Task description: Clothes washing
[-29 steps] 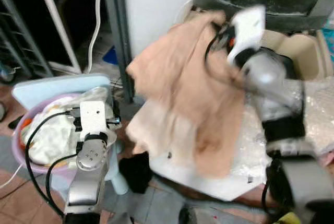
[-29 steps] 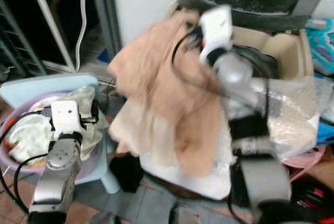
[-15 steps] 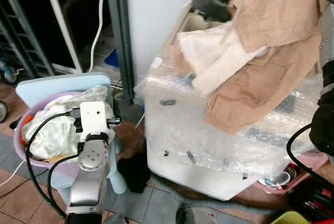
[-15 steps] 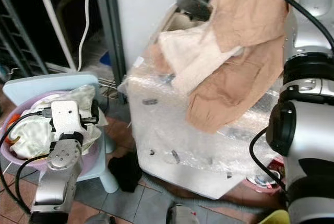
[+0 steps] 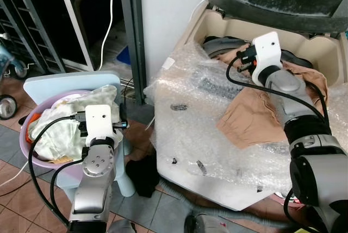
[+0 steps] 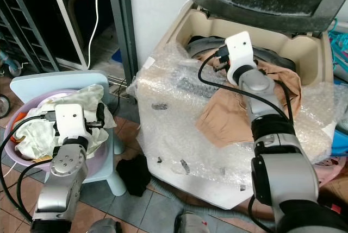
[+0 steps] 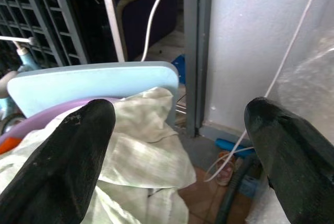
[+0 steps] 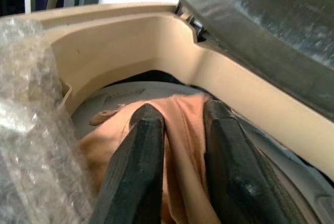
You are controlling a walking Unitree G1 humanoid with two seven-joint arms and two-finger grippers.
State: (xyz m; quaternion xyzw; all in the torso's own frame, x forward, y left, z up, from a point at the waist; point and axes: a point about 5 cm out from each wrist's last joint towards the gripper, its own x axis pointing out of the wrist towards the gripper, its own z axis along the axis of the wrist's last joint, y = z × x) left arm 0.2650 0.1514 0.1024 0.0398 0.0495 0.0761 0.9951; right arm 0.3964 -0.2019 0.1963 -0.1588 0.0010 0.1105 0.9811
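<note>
Lowered right gripper (image 8: 180, 156) now in washer tub (image 8: 104, 41), pinching tan garment (image 5: 255, 119).

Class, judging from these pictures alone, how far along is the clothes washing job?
Done: nothing fully loaded. In hand: the right gripper pinches the tan garment at the washer's opening, part inside the drum, part draped over the bubble wrap. Left: the pale laundry in the purple basin; the open left gripper hovers there.
</note>
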